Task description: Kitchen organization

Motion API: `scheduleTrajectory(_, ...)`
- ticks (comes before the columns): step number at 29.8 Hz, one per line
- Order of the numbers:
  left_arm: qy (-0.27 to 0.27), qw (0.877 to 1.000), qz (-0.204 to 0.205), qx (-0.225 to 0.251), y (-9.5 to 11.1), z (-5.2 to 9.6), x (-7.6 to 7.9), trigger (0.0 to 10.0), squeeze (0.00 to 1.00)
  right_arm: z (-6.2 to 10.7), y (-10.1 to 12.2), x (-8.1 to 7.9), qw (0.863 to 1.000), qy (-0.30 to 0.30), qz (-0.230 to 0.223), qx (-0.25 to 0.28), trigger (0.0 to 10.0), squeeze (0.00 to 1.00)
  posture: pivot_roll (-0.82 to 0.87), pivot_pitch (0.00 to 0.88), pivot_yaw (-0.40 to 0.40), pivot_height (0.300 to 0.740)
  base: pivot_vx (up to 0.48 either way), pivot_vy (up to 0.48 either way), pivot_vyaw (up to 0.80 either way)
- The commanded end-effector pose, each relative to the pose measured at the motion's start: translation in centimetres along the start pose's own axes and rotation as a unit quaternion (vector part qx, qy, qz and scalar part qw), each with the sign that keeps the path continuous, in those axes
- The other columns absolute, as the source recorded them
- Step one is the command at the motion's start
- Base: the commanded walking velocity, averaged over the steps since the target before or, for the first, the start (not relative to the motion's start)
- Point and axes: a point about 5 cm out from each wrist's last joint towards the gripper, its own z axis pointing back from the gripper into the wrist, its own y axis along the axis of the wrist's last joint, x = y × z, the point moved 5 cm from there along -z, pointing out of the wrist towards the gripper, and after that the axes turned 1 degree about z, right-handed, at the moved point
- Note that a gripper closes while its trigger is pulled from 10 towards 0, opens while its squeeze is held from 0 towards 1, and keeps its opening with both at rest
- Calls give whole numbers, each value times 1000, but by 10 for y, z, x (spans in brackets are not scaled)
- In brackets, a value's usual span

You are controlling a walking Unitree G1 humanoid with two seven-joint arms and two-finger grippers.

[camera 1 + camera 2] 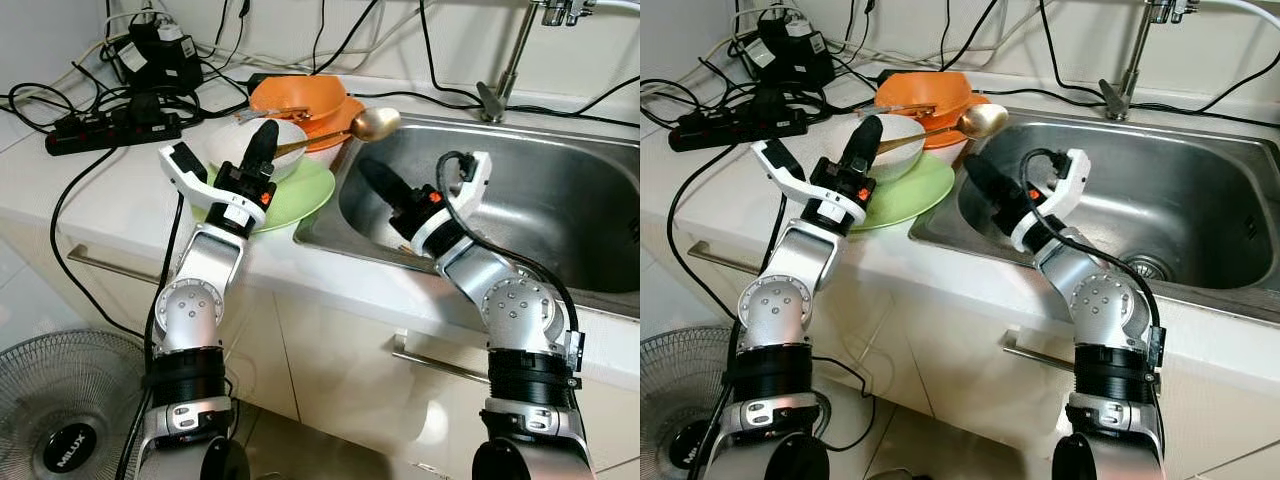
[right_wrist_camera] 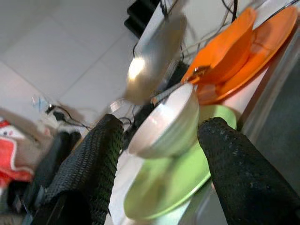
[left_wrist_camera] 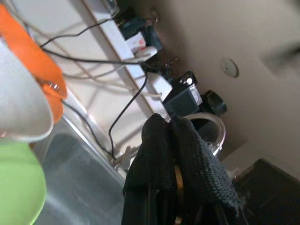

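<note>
At centre frame in the left eye view, a white bowl [image 1: 262, 145] sitting on a green plate [image 1: 292, 196] on the pale counter [image 1: 100, 195], just left of the steel sink [image 1: 560, 200]. Behind it, toward upper centre, an orange bowl [image 1: 300, 97] on an orange plate [image 1: 335, 130]. Left gripper [image 1: 262, 140] raised over the white bowl, fingers pressed together on the handle of a gold spoon [image 1: 375, 124], spoon head reaching right over the sink's corner. Right gripper [image 1: 378, 182] over the sink's left side, fingers spread apart in the right wrist view, holding nothing. Upper left: black power strip [image 1: 112, 130] amid tangled cables. Lower left: a fan [image 1: 65, 420].
</note>
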Motion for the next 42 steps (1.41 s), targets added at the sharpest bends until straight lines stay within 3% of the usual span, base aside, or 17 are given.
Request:
scheduleTrajectory(1, -21, 1000, 9, -3, 1, 1, 9, 0, 0, -3, 6, -2, 1000, 2, -17, 13, 10000, 0, -101, 0, 74, 740, 0, 0, 0)
scheduleTrajectory(11, -28, 999, 22, -16, -4, 2, 10, 0, 0, -3, 12, 1, 999, 1, -28, 28, 10000, 0, -100, 0, 73, 740, 0, 0, 0)
scheduleTrajectory(12, -31, 999, 27, -21, -6, 3, 11, 0, 0, -4, 13, 1, 999, 2, -28, 30, 5922, 0, -101, 0, 73, 740, 0, 0, 0)
scheduleTrajectory(13, -33, 999, 31, -24, -7, 3, 12, 0, 0, -4, 13, 1, 999, 2, -28, 31, 3961, 0, -101, 0, 73, 740, 0, 0, 0)
scheduleTrajectory(14, -33, 999, 31, -24, -7, 3, 12, 0, 0, -4, 13, 1, 999, 2, -28, 31, 3961, 0, -101, 0, 73, 740, 0, 0, 0)
scheduleTrajectory(15, -34, 998, 34, -28, -9, 4, 12, 0, 0, -4, 14, 0, 999, 4, -30, 32, 2902, 0, -102, 0, 74, 740, 0, 0, 0)
scheduleTrajectory(16, -35, 998, 37, -34, -11, 6, 13, 0, 0, -4, 14, 0, 999, 6, -30, 34, 2667, 0, -102, 0, 74, 740, 0, 0, 0)
scheduleTrajectory(17, -36, 998, 37, -41, -14, 8, 12, 0, 0, -4, 15, -1, 999, 9, -30, 36, 4118, 0, -102, 0, 75, 740, 0, 0, 0)
scheduleTrajectory(18, -36, 998, 38, -46, -16, 9, 12, 0, 0, -5, 16, -1, 999, 11, -30, 38, 4118, 0, -102, 0, 75, 740, 0, 0, 0)
scheduleTrajectory(19, -36, 997, 39, -50, -18, 11, 12, 0, 0, -5, 17, -1, 999, 11, -31, 40, 0, 0, -101, 0, 75, 740, 0, 0, 0)
scheduleTrajectory(42, -31, 997, 45, -60, -21, 15, 11, 0, 0, -5, 21, 3, 998, 4, -33, 50, 0, 0, -102, 1, 71, 740, 0, 0, 0)
